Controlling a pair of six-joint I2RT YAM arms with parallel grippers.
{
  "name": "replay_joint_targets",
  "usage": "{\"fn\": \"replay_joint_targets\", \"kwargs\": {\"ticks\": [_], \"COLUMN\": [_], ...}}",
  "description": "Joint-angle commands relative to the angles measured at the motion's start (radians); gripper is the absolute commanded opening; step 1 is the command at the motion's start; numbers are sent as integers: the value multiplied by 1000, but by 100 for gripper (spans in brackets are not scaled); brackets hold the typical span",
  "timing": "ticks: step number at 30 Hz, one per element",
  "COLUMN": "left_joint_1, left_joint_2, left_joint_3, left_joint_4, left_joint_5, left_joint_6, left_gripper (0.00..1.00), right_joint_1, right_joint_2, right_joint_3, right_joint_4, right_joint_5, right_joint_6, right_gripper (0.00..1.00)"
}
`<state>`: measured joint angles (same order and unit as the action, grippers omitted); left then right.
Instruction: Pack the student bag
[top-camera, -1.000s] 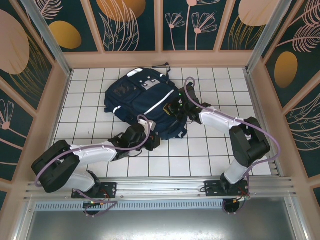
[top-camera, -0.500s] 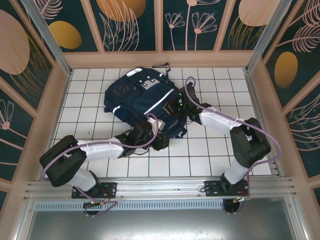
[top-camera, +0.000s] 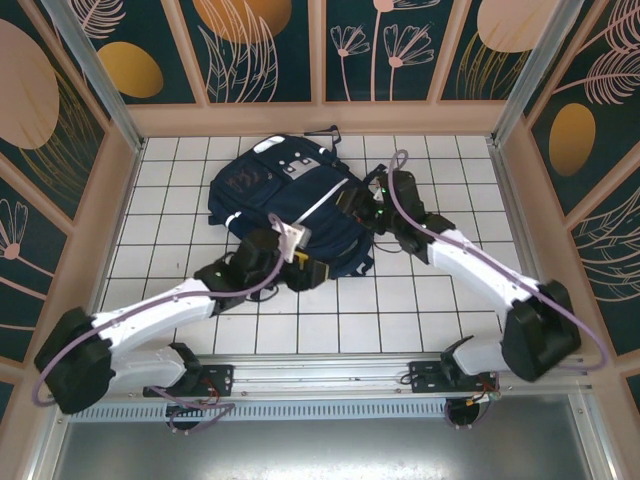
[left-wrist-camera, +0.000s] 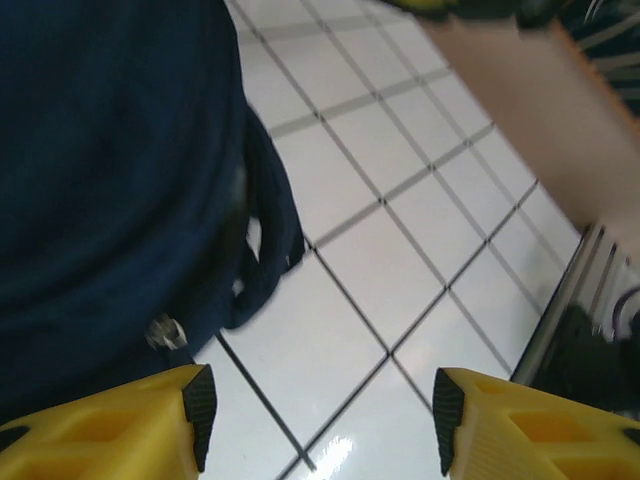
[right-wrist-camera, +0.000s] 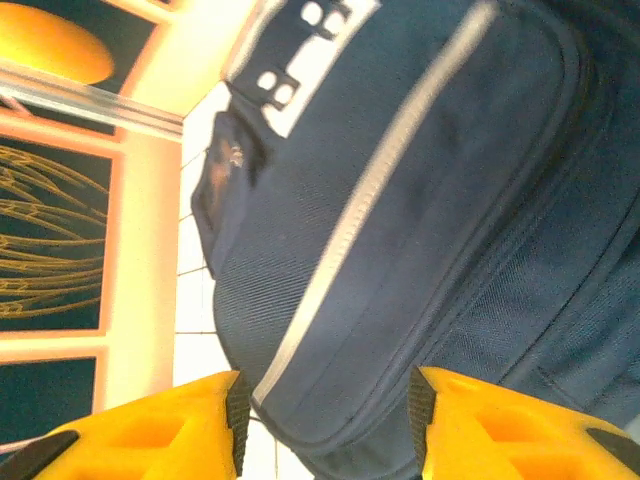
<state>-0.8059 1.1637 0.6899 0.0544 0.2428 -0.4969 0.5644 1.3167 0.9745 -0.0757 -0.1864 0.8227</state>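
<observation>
The student bag (top-camera: 290, 200), a large navy-blue fabric backpack with white reflective stripes and white-grey patches, lay flat on the white gridded tabletop (top-camera: 450, 300), in the upper middle of the top view.

The left gripper (top-camera: 300, 262) was at the bag's lower edge, just below centre of that frame. In the left wrist view its yellow, black-padded fingers (left-wrist-camera: 200, 400) stood well apart at the bottom corners of the frame. Nothing was held between them. The bag filled the upper left of this view, above the left finger, and a dark fabric strap loop (left-wrist-camera: 270, 230) trailed off its edge onto the tiles. Bare tiles lay in line with the gap.

The right gripper (top-camera: 355, 205) was at the bag's right side, right of centre in the top view. In the right wrist view its jaws stood moderately apart at the bottom edge. No fabric was seen pinched between them. The bag's front panel, crossed diagonally by a pale reflective stripe (right-wrist-camera: 370, 200), lay directly beyond the gap and filled the centre and right of the frame.
</observation>
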Motion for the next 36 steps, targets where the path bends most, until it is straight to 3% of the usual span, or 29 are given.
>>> {"fn": "replay_joint_targets", "kwargs": {"ticks": [1,5,10,15,21,29,36], "left_joint_1": [52,90,141,204,226,233,237], "left_joint_2": [-56,-50,-36,-46,-50,-65,-73], "left_joint_3": [59,89,71,33,20,19,14], "left_joint_4": [-126,-176,-159,-115,-99,-89,-86], "left_joint_5": [-38,-66,-76,-61,-44,-43,-42], "left_joint_6": [45,44,-17,-58,-69,-71,-69], "left_gripper": [62,63,63,63,63,63,63], "right_joint_1": [0,24,192,285,284,223,221], "right_joint_2": [-67,-91,-14,18,-7,75,208], "right_joint_3": [-33,-99,-106,-236,-455,-544,-523], "right_joint_4": [-83,-86,-133,20,406,633,743], "right_joint_5": [65,6,78,23,-88,-200,-259], "right_joint_6": [-202,-232,-195,-99,21,82,107], "right_gripper": [46,44,41,45,53,52,48]}}
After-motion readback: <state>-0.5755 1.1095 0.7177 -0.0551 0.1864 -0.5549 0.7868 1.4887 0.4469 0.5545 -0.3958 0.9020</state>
